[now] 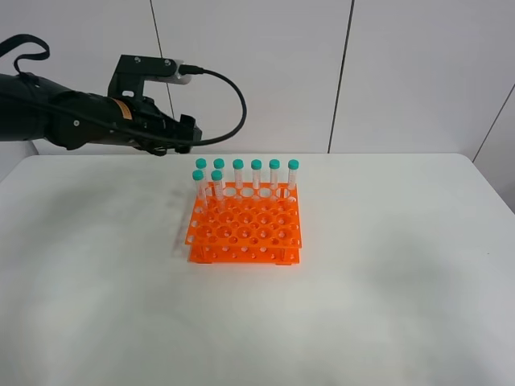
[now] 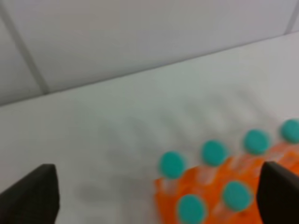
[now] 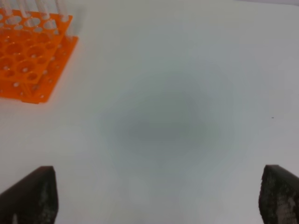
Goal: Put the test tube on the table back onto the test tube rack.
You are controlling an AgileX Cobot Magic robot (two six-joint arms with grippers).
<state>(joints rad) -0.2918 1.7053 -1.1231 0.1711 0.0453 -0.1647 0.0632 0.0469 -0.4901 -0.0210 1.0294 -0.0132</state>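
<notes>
Looking down, we see two test tubes (image 1: 217, 186) standing upright in the orange rack (image 1: 245, 227), just in front of its back row of tubes. Our left pincer (image 1: 179, 133) hangs above the rack's back-left corner, jaws wide, holding nothing. Our right pincer (image 3: 154, 196) is wide open over the bare surface (image 3: 187, 93) beside the rack, empty too.

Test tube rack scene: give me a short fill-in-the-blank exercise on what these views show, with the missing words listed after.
1. The test tube rack on the table is coloured ____.
2. The number of capped tubes standing in the rack is ____.
3. The left gripper is above the rack with its jaws ____.
4. The right gripper holds ____ between its fingers.

Missing words: orange; eight; open; nothing
</notes>
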